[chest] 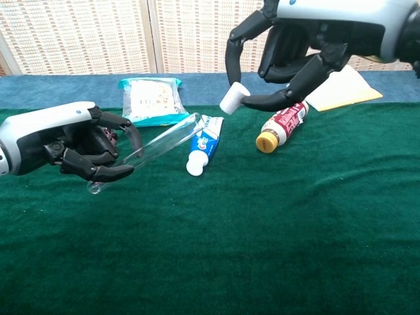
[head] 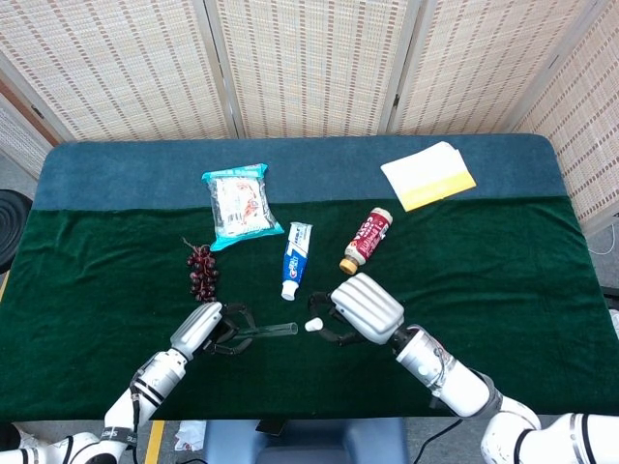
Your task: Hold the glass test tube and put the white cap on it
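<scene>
The table point(head: 503, 290) fills most of the room in front of me, draped in dark green cloth with a blue strip along the far edge. On that far strip a sheet of pale yellow paper point(head: 428, 175) lies toward the right, and a snack packet point(head: 238, 205) in teal wrapping sits across the seam of the two cloths on the left. Over the middle of the table the right hand point(head: 353, 311) hangs above the cloth, pinching the white cap point(chest: 232, 99) between its dark fingertips. The left hand point(head: 208, 332) is wrapped around the lower end of the glass test tube point(chest: 152, 146), which tilts upward with its open mouth aimed at the cap; the two are close but apart. Behind the hands a toothpaste tube point(head: 295, 258) lies with its cap toward me, a small red-labelled bottle point(head: 366, 239) with an orange cap lies to its right, and a bunch of dark grapes point(head: 202, 272) rests at the left.
</scene>
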